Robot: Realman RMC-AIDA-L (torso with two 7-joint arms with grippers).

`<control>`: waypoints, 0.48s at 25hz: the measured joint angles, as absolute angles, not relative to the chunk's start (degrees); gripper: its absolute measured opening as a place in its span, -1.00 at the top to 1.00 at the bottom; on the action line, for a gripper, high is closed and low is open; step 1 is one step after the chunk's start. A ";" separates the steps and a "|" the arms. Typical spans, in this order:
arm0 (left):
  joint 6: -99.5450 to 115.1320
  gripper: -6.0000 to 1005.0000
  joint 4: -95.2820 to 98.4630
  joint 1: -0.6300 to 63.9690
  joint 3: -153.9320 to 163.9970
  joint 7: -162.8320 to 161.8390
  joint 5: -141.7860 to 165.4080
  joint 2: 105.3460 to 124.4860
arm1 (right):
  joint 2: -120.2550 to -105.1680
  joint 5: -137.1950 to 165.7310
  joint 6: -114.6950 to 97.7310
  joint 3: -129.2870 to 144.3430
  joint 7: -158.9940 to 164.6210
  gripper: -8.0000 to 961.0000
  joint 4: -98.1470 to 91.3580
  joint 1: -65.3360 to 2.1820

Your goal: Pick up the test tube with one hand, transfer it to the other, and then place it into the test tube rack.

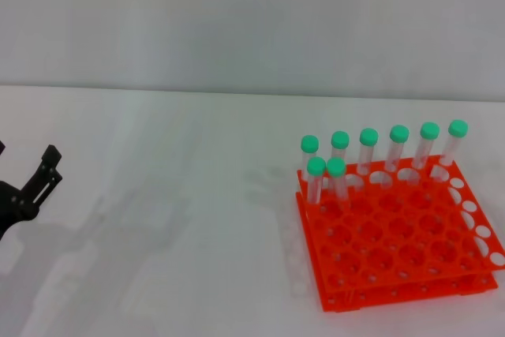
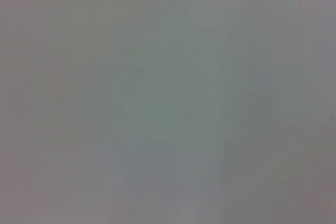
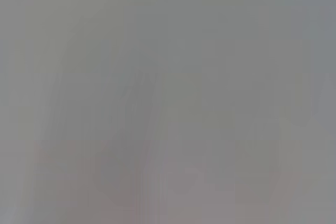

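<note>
The orange test tube rack stands on the white table at the right in the head view. Several clear test tubes with green caps stand upright in its far rows, two of them one row nearer. No tube lies on the table. My left gripper, all black, is at the far left edge, well above the table, open and empty, far from the rack. My right gripper is out of view. Both wrist views show only a blank pale surface.
The white table stretches between the left gripper and the rack. A pale wall rises behind the table's far edge.
</note>
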State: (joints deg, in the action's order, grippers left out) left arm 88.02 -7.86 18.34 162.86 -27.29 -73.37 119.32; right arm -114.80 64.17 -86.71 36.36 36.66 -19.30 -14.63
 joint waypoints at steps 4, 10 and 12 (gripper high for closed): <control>86.72 -0.78 -6.65 19.16 162.86 -25.32 -74.96 119.28 | -114.79 64.14 -86.41 31.92 31.08 -0.82 -14.49 -14.61; 83.75 -0.78 -5.41 20.87 162.86 -25.26 -77.35 119.19 | -114.78 63.07 -85.27 28.41 27.22 -0.82 -10.64 -15.22; 83.21 -0.78 -5.45 21.33 162.86 -25.25 -78.46 119.15 | -114.81 61.42 -85.24 28.35 26.99 -0.82 -9.74 -15.46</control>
State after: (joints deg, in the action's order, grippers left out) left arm 83.21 -5.45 21.33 162.86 -25.25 -78.46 119.15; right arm -114.81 61.42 -85.24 28.35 26.99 -9.74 -15.46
